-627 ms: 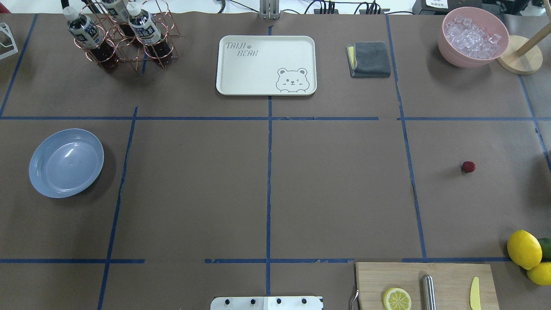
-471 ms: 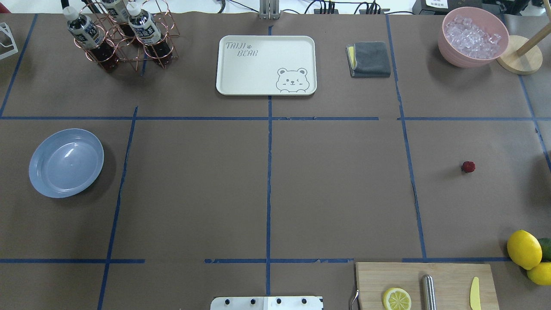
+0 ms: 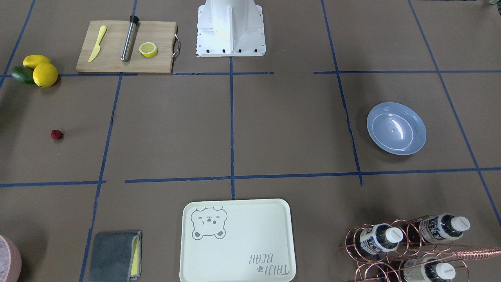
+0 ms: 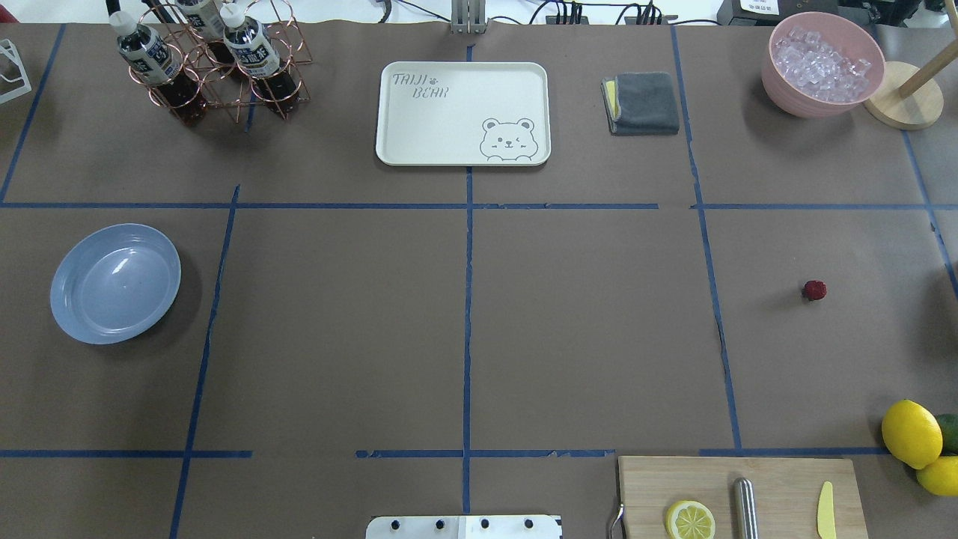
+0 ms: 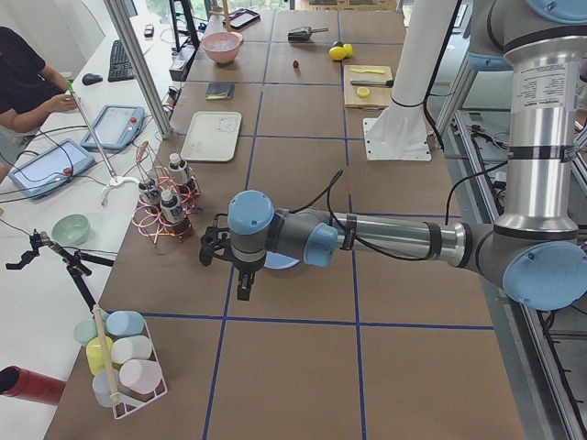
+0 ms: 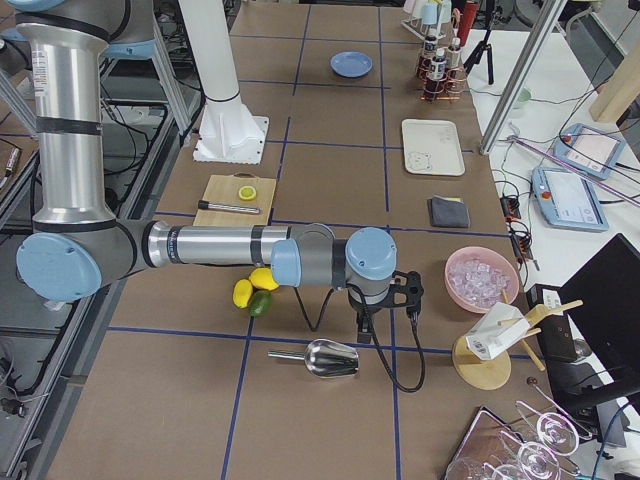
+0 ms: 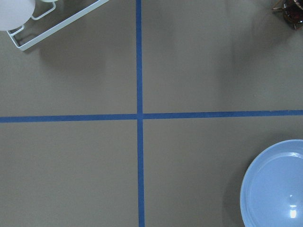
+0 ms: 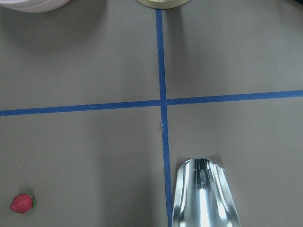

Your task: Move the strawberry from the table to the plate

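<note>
No change overhead in the last half-second: the strawberry [image 4: 814, 290] sits alone on the table [image 4: 584, 322] on my right side, and the plate [image 4: 115, 283] is well apart at far left with nothing in it, so I judge the pick not begun. My right gripper [image 6: 364, 318] hangs near the lemons [image 4: 911, 433] and scoop [image 8: 203, 194], my left gripper [image 5: 242, 286] near the plate. Fingers show only in the side views, spread wide open on both grippers. I see no obstacle between strawberry and plate.

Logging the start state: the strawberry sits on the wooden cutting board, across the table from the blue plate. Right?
No. The overhead view shows the strawberry on the bare table, not the cutting board; it is across from the plate.
</note>
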